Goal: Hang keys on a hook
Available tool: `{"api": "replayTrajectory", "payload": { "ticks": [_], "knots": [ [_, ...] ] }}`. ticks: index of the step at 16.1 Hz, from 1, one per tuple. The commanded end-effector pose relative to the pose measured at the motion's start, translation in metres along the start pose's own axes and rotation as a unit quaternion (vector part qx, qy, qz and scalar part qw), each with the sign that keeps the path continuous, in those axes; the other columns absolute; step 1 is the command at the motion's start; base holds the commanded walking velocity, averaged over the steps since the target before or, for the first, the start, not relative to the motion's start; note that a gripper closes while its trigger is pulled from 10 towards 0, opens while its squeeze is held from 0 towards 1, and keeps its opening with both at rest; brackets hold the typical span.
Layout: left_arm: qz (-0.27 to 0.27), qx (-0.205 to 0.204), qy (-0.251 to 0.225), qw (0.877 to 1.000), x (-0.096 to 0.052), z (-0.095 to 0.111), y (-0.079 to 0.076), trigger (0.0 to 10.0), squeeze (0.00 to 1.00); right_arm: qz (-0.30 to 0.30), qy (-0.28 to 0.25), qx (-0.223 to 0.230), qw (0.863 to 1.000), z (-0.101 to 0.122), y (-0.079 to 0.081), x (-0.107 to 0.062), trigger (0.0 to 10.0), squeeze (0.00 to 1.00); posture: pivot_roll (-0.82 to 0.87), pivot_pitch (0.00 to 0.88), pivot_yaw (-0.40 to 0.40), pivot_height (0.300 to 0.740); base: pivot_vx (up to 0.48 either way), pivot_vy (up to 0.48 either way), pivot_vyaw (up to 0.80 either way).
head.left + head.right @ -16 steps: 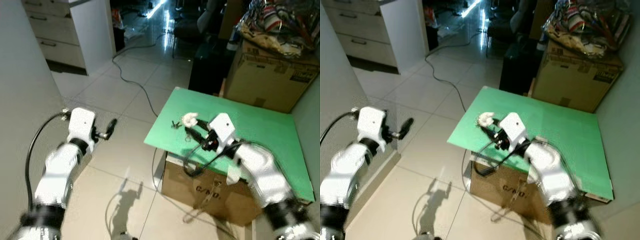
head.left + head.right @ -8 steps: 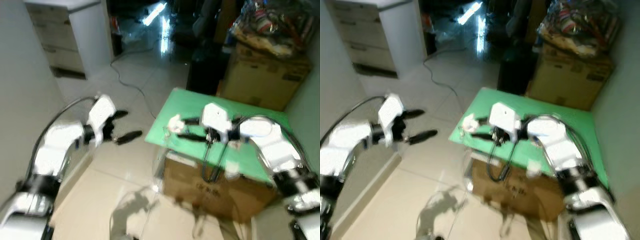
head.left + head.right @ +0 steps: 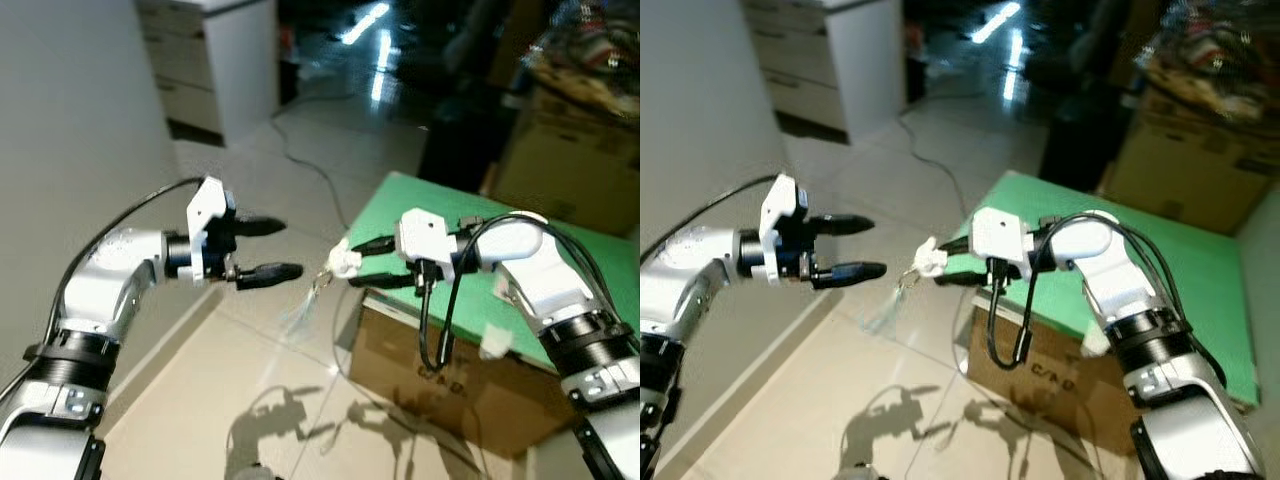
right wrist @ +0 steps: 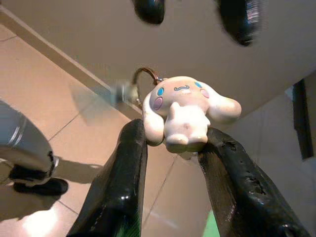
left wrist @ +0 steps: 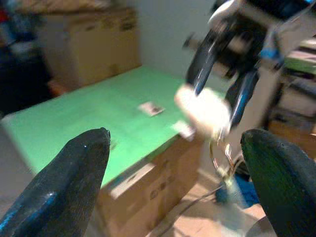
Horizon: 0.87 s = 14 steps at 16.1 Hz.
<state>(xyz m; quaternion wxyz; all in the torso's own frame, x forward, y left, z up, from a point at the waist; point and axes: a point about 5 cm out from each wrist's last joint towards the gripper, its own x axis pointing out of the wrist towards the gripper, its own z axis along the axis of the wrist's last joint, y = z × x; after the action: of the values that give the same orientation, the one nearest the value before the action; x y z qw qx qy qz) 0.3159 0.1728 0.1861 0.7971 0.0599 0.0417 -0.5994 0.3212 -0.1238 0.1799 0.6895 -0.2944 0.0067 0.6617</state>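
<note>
While your right gripper (image 3: 362,262) pinches the white keychain charm (image 4: 183,112) at frame centre, your left gripper (image 3: 268,248), fingers spread and empty, faces it from centre-left.

arms: silver, black wrist bands | claws: left claw (image 3: 268,248), right claw (image 3: 367,263), black fingers | cables: black

Dim room, glare on the floor tiles (image 3: 375,25), wrist views motion-blurred.

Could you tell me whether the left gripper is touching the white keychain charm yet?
Apart. In the left eye view, floor shows between the left gripper and the white keychain charm, which the right gripper pinches between its fingers.
</note>
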Motion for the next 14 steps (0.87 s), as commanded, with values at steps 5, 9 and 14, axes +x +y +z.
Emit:
{"api": "replayTrajectory", "payload": {
  "ticks": [5, 9, 14],
  "knots": [
    [-0.05, -0.008, 0.015, 0.999, 0.0, -0.002, -0.016, 10.0, 0.0, 0.021, -0.009, -0.018, 1.0, 0.006, -0.001, 0.004, 0.0, 0.0, 0.04, 0.0, 0.024, 0.74, 0.0, 0.0, 0.0],
    [-0.047, -0.01, 0.035, 0.998, -0.003, -0.006, -0.023, 9.6, 0.0, 0.006, -0.001, -0.019, 1.0, 0.004, -0.006, 0.003, 0.0, 0.0, 0.04, 0.001, 0.025, 0.74, 0.0, 0.0, 0.0],
    [-0.061, -0.037, 0.019, 0.997, 0.012, -0.016, -0.037, 7.6, 0.0, 0.003, -0.028, -0.016, 0.999, 0.011, -0.007, 0.008, 0.0, 0.0, 0.04, 0.003, 0.022, 0.74, 0.0, 0.0, 0.0]
  ]
}}
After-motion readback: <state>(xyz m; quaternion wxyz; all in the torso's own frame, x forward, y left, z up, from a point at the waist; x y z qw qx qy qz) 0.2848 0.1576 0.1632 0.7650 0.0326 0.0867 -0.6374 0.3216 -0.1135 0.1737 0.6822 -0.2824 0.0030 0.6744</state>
